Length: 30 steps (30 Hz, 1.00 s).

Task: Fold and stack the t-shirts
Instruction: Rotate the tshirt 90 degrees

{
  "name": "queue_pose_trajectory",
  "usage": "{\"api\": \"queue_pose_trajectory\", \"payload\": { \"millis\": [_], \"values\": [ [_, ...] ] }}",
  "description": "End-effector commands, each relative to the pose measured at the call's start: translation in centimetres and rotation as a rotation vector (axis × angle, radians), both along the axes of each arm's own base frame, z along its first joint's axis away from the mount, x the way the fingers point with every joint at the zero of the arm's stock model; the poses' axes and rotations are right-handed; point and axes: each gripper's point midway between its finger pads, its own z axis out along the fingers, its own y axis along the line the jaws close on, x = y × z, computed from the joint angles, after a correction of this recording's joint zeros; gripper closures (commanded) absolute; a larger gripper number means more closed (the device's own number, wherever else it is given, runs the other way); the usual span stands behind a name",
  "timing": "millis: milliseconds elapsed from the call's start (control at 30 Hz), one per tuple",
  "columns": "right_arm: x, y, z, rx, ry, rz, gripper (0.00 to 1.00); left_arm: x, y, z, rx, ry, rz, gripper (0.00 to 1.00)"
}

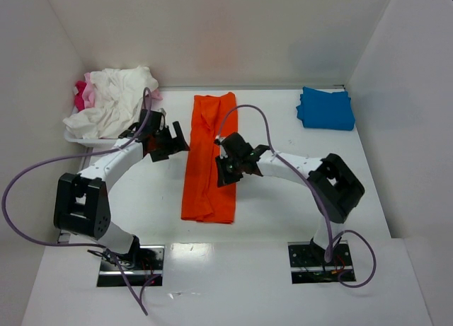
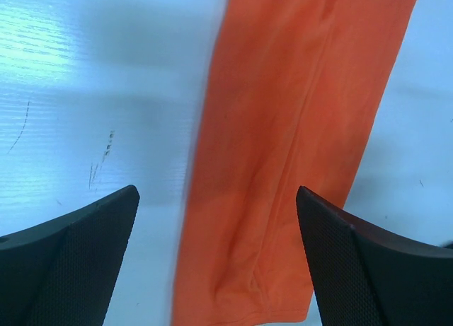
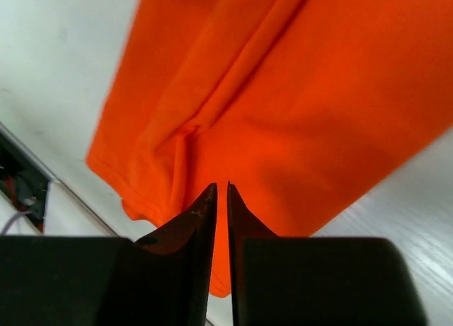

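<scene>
The orange t-shirt (image 1: 210, 156) lies folded into a long strip down the middle of the table (image 1: 276, 206). A blue t-shirt (image 1: 325, 108) sits folded at the back right. White (image 1: 113, 100) and pink (image 1: 83, 94) t-shirts are heaped at the back left. My left gripper (image 1: 166, 141) hovers open beside the strip's left edge, and its wide jaws frame the orange t-shirt (image 2: 283, 128) below my left gripper (image 2: 217, 191). My right gripper (image 1: 230, 163) is over the strip's right side. In its wrist view my right gripper (image 3: 220, 186) has its jaws down to a thin slit above the orange t-shirt (image 3: 304, 92), with no cloth bunched between them.
The white and pink heap rests on a white tray (image 1: 74, 136) at the left wall. White walls close in the table at the back and both sides. Purple cables loop from both arms. The arm bases (image 1: 131, 259) are bolted at the near edge.
</scene>
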Motion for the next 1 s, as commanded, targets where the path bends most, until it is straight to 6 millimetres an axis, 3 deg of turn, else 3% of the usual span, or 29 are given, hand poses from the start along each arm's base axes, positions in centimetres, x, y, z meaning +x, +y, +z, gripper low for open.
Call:
{"api": "queue_pose_trajectory", "payload": {
  "millis": [0, 467, 967],
  "values": [
    [0.5, -0.3, -2.0, -0.083, 0.046, -0.047, 0.89, -0.3, 0.1, 1.2, -0.008, -0.036, -0.005, 0.00],
    [0.0, -2.4, -5.1, -0.221, 0.051, -0.085, 0.96, -0.7, 1.3, 2.5, 0.007, -0.069, 0.019, 0.00],
    [-0.8, -6.8, -8.0, -0.403, 0.048, -0.163, 0.98, -0.9, 1.3, 2.0, 0.011, -0.051, 0.019, 0.00]
  ]
}}
